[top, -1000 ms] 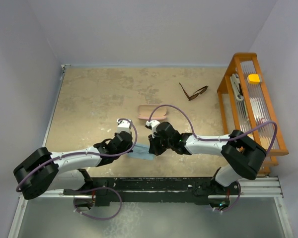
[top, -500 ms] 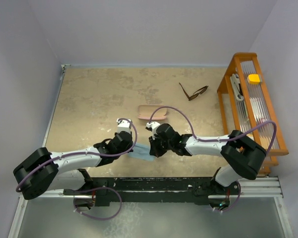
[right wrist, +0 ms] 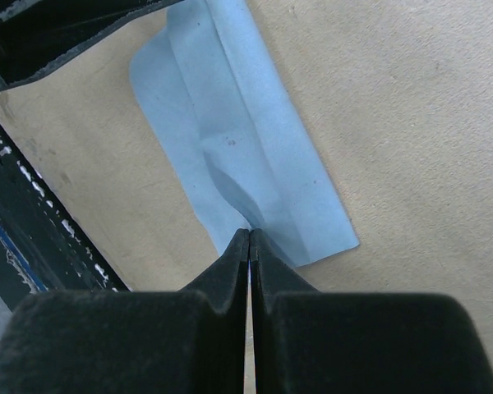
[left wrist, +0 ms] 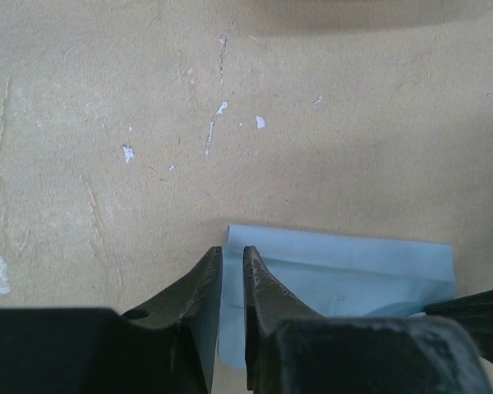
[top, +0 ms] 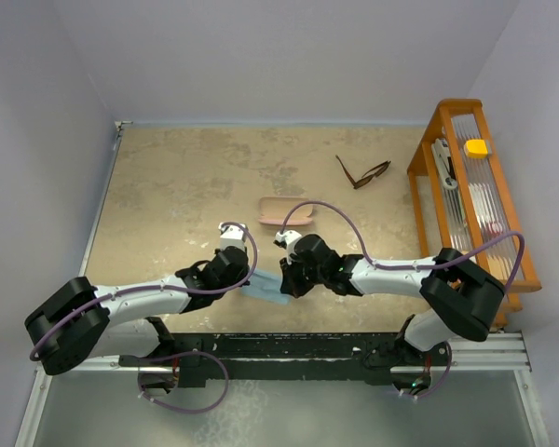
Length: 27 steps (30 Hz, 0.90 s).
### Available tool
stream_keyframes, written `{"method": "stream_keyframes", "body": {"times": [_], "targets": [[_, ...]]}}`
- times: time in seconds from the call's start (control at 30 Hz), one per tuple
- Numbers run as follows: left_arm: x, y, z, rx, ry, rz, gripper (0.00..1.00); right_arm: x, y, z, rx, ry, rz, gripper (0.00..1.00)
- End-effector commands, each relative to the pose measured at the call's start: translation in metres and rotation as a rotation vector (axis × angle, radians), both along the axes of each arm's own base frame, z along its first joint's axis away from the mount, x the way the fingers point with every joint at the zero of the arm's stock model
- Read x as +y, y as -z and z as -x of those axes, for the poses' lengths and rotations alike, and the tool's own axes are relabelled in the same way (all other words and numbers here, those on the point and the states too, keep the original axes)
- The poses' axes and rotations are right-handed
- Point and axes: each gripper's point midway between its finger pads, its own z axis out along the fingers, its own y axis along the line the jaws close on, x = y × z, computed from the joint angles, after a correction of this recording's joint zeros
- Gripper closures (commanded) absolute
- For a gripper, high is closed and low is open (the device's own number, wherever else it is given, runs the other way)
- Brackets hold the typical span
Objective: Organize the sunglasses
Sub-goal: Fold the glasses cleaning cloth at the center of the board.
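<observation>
Cloth (top: 265,291) is at the tips of the almost closed left tool (left wrist: 232,251) and pinched by the fully closed right tool (right wrist: 249,235), sunglasses (top: 363,173) well apart.

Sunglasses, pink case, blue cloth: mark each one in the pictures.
sunglasses (top: 372,174), top view, on the front frame with the lenses.
pink case (top: 287,211), top view, middle of its upper side.
blue cloth (right wrist: 230,139), right wrist view, middle of the cloth, near its crease.
</observation>
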Motion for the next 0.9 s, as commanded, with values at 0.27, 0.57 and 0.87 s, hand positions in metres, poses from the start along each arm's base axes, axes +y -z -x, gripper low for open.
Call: {"method": "stream_keyframes", "body": {"times": [0.27, 0.57, 0.87], "targets": [[-0.002, -0.005, 0.01, 0.009, 0.034, 0.045, 0.84, 0.005, -0.004, 0.0, -0.018, 0.007, -0.027, 1.0], [-0.002, 0.003, 0.018, 0.038, 0.029, 0.037, 0.83, 0.007, -0.007, -0.001, -0.022, 0.005, -0.037, 1.0], [0.002, 0.01, 0.013, 0.041, -0.004, -0.003, 0.81, 0.008, -0.007, -0.001, -0.022, 0.005, -0.038, 1.0]]}}
